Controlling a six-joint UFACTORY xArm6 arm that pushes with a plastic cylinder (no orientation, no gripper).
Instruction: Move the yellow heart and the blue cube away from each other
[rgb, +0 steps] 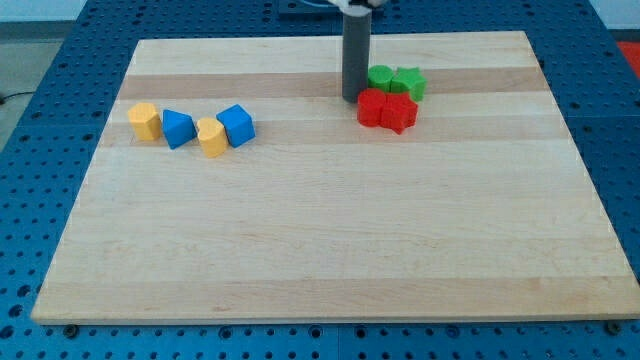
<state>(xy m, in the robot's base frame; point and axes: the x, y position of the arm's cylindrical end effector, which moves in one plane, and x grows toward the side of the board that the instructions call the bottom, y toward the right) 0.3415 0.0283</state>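
Observation:
The yellow heart (212, 137) lies on the wooden board (330, 240) at the view's left. It touches the blue cube (237, 125), which sits just to its right. My tip (352, 97) rests on the board near the view's top centre, far to the right of both. The tip stands just left of a red block (372, 107) and a green block (380, 78).
A blue block (178, 129) and a yellow block (145, 121) lie left of the yellow heart in the same row. A second red block (399, 114) and a green star-like block (408, 83) sit right of my tip. A blue perforated table (40, 120) surrounds the board.

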